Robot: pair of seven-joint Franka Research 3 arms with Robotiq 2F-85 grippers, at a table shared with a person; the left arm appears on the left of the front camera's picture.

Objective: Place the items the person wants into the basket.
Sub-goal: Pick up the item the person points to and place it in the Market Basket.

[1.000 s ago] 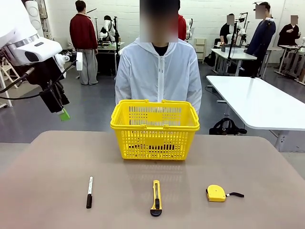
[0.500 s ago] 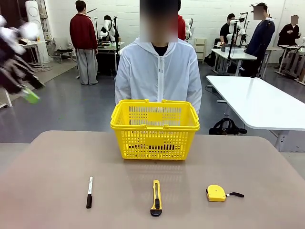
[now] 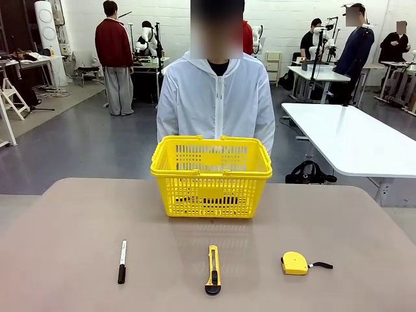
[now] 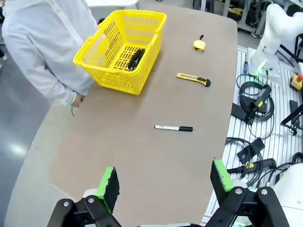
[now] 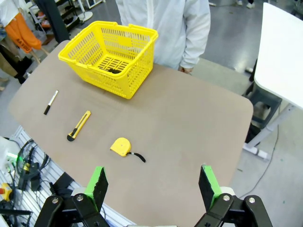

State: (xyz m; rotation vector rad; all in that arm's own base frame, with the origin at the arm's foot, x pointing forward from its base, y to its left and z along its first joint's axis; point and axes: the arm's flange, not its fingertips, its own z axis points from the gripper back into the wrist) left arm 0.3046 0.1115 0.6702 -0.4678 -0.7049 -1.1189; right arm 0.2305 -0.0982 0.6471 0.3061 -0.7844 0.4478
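The yellow basket [image 3: 211,175] stands at the table's far middle, in front of the person [image 3: 218,97] in the white jacket. Something chunky and black [image 4: 136,57] lies on the basket floor; just what it is can't be told, and its ends are too indistinct to tell. The yellow tape measure [image 3: 294,263] rests near the front right with its black strap pointing right. High above the table, my left gripper [image 4: 164,182] is open and holds nothing. My right gripper [image 5: 153,185] is likewise open and high, with the tape measure [image 5: 121,146] far below it.
A white-barrelled marker [image 3: 121,252] lies front left and a yellow-and-black utility knife [image 3: 212,269] front middle. The person's hands [image 5: 185,70] hang at the far table edge. Cables and gear [image 4: 253,101] lie beside the table on my side.
My left arm, raised at the front view's upper left a second ago, has swept leftwards out of that picture. The things on the table have not moved.
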